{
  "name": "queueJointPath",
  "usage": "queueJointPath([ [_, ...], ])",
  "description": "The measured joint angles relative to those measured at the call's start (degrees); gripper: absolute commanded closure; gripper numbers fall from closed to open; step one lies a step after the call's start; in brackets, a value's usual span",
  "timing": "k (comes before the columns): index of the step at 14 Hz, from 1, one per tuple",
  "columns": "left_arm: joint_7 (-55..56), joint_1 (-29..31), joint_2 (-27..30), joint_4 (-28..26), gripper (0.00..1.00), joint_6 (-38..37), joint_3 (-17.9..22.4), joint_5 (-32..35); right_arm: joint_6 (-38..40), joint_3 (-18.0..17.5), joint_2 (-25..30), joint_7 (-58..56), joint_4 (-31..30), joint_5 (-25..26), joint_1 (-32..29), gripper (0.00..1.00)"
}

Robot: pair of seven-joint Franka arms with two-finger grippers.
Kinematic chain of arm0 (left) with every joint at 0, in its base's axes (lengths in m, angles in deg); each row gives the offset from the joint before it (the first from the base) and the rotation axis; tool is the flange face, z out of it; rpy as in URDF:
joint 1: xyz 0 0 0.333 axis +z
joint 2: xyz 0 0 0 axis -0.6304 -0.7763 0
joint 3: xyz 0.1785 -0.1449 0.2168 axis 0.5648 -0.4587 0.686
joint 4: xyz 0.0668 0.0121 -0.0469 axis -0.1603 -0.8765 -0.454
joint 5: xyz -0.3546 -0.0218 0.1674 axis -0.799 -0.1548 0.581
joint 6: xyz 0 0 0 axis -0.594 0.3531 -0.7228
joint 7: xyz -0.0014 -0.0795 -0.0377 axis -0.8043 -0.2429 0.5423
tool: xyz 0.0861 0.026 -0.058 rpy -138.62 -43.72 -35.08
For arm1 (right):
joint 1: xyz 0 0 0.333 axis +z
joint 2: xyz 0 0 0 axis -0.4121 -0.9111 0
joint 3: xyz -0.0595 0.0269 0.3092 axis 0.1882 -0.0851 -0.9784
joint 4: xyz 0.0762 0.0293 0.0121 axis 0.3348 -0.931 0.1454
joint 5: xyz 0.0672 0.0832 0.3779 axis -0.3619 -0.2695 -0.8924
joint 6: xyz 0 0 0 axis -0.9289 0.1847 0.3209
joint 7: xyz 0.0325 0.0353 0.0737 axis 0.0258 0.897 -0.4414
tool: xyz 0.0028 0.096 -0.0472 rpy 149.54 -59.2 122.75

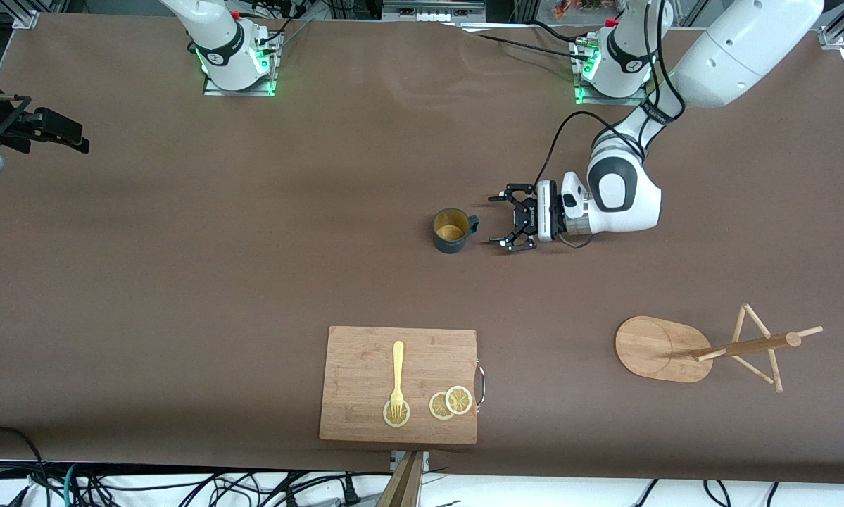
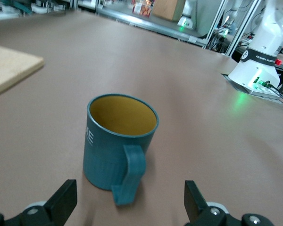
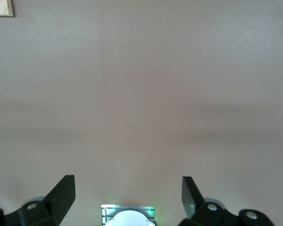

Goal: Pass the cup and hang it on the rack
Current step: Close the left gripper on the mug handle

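Cup: a small dark teal mug with a yellowish inside (image 1: 452, 230) is stood upright on the brown table, handle turned toward the left gripper; not yet grasped.
Left gripper (image 1: 512, 222): held low just beside the handle, jaws spread wide, nothing gripped.
Right gripper (image 3: 127, 197): jaws apart, empty, over bare table; its arm waits.
Rack: a light bamboo mug tree with an oval base (image 1: 664, 348) is seen nearer the front camera, toward the left arm's end, pegs bare.
Progress: judged at the start; grasp, pass and hanging all remain.

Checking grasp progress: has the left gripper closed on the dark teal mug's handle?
No, the left gripper stands open beside the dark teal mug, its handle untouched.
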Motion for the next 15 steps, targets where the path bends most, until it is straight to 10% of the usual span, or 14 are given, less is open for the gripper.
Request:
queueJointPath([
  [15, -14.83, -1.07, -8.69, 4.59, 0.16, -0.23, -0.98, -1.8, 0.37, 0.65, 0.0, 0.05, 0.0, -0.26, 0.0, 0.0],
])
